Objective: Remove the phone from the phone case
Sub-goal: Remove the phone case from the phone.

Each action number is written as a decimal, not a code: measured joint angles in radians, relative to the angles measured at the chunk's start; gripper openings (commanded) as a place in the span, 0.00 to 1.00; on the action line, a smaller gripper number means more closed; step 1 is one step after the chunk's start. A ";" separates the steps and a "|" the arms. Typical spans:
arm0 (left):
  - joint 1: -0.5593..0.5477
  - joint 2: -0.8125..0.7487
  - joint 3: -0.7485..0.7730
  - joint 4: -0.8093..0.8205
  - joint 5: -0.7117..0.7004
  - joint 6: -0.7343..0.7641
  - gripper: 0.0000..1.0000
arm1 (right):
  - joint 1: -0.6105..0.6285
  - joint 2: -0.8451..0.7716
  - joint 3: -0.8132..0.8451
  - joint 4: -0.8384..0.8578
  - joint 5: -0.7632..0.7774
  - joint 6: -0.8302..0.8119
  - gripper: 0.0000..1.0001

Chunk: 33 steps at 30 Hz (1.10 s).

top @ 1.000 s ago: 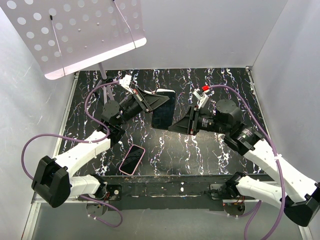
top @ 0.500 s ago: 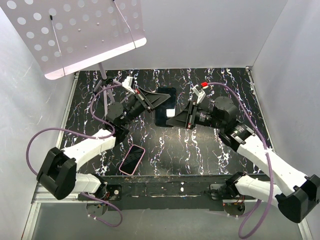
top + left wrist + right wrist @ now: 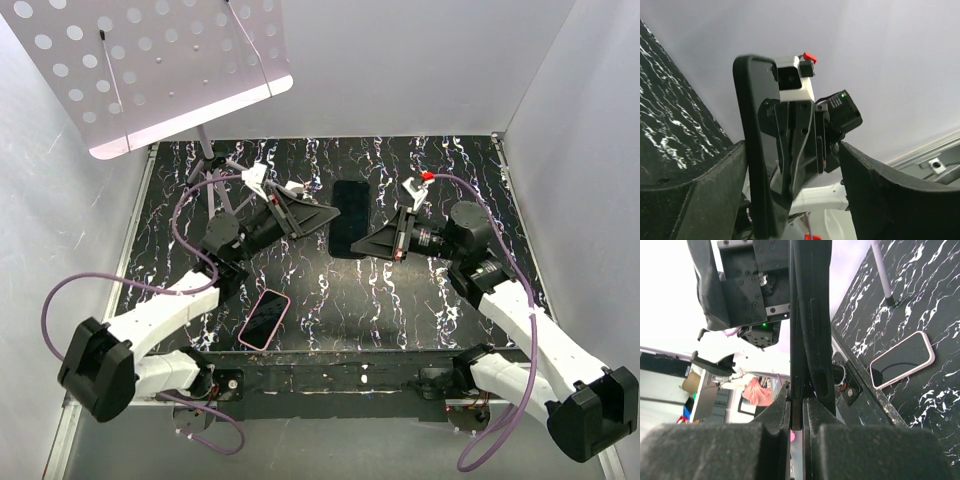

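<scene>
Well, the pulling-apart step is in hand. The right gripper (image 3: 362, 246) pinches the near end of the black phone case (image 3: 350, 212), up in the air over the middle of the table (image 3: 450, 170), nearer its far edge. The left gripper (image 3: 325, 213) is spread wide, with the case between its fingers (image 3: 705, 200). The case's long side runs from far edge to near edge. The phone may be inside; it is hard to tell. Next, the left gripper needs to close and peel.

The black phone case (image 3: 350, 218) hangs raised (pink-rimmed phone (image 3: 264, 318) lies flat).
</scene>
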 measured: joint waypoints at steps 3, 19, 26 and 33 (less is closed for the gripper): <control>0.023 -0.080 -0.024 -0.069 0.027 0.076 0.56 | -0.047 -0.032 -0.013 0.005 -0.021 0.023 0.01; 0.024 -0.094 -0.100 0.000 0.245 0.151 0.28 | -0.116 -0.036 -0.063 0.282 -0.140 0.278 0.01; 0.011 -0.078 -0.102 0.055 0.257 0.129 0.37 | -0.116 -0.036 -0.063 0.315 -0.147 0.312 0.01; -0.005 -0.051 -0.100 0.075 0.256 0.108 0.24 | -0.116 -0.034 -0.074 0.340 -0.152 0.327 0.01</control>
